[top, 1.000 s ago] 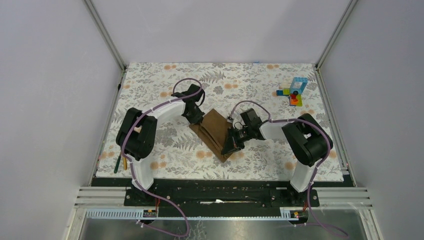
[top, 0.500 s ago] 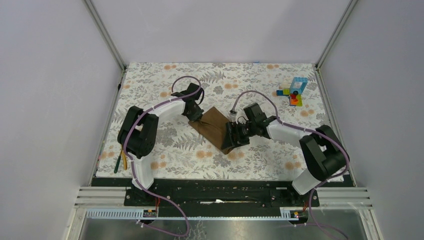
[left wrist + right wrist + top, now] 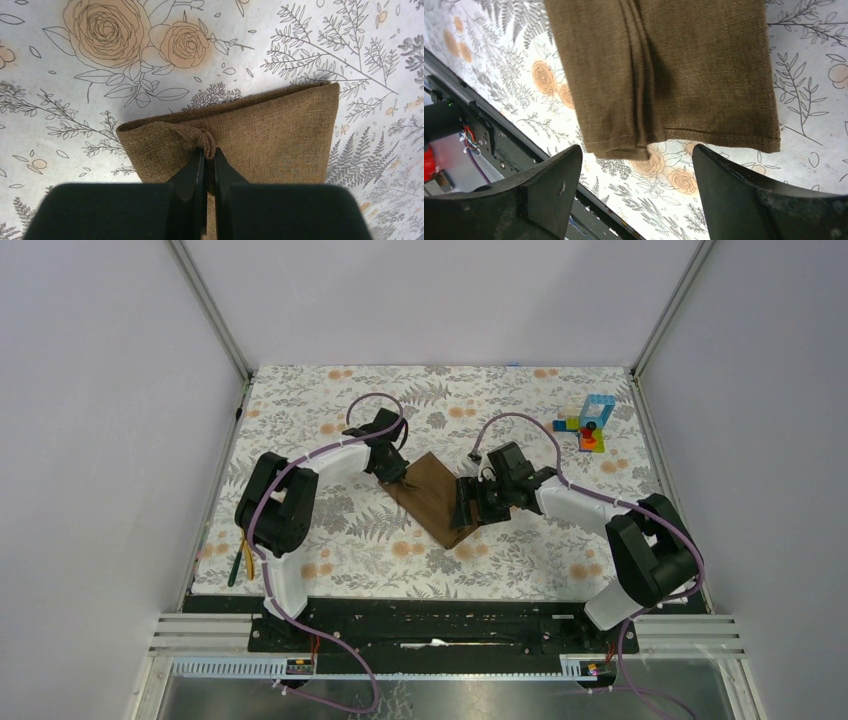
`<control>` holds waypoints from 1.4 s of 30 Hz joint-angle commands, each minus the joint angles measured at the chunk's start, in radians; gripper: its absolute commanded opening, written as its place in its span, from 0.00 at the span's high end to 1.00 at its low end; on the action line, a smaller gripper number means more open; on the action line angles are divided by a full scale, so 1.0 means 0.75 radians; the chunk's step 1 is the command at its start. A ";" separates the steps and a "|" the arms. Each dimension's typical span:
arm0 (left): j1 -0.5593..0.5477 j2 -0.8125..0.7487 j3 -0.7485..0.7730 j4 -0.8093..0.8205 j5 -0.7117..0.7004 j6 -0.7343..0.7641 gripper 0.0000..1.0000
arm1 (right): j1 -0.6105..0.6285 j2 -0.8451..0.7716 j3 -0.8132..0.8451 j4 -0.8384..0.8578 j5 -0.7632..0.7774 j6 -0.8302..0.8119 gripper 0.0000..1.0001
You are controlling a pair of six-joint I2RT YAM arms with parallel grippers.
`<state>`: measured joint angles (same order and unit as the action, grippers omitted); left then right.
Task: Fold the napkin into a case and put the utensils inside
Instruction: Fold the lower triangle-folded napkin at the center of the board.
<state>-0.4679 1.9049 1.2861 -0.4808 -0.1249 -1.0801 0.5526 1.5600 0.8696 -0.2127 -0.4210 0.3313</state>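
The brown napkin (image 3: 437, 500) lies folded into a long strip in the middle of the floral cloth. My left gripper (image 3: 399, 477) sits at its far left end, shut on a pinched ridge of the fabric (image 3: 209, 146). The rest of the napkin (image 3: 280, 135) spreads flat beyond the fingers. My right gripper (image 3: 467, 508) hovers over the strip's near end, open, with nothing between its fingers. Below it lies the napkin's (image 3: 664, 65) hemmed corner. The utensils (image 3: 247, 564) lie at the cloth's left edge, partly behind the left arm.
A small stack of colourful toy blocks (image 3: 588, 420) stands at the back right. The table's black front rail (image 3: 454, 125) runs just past the napkin's near end. Frame posts rise at both back corners.
My right gripper has opened, let go of the napkin's near end and drawn back a little to the right. The left gripper has kept its hold and barely moved.
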 commanded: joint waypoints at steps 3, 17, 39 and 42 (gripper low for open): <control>0.006 -0.040 -0.044 0.086 0.062 0.051 1.00 | 0.001 0.085 0.057 0.052 0.020 0.132 0.18; 0.006 -0.055 -0.045 0.096 0.074 0.063 1.00 | 0.002 0.149 0.050 0.127 -0.128 0.126 0.44; 0.016 -0.127 -0.048 0.145 0.135 0.115 0.78 | 0.003 0.213 0.023 0.165 -0.093 0.092 0.78; 0.024 -0.208 -0.092 0.221 0.218 0.159 0.54 | 0.003 0.203 0.013 0.166 -0.079 0.093 0.85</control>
<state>-0.4603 1.8668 1.2457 -0.4114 -0.0414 -1.0050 0.5518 1.7267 0.8791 -0.1154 -0.4900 0.4080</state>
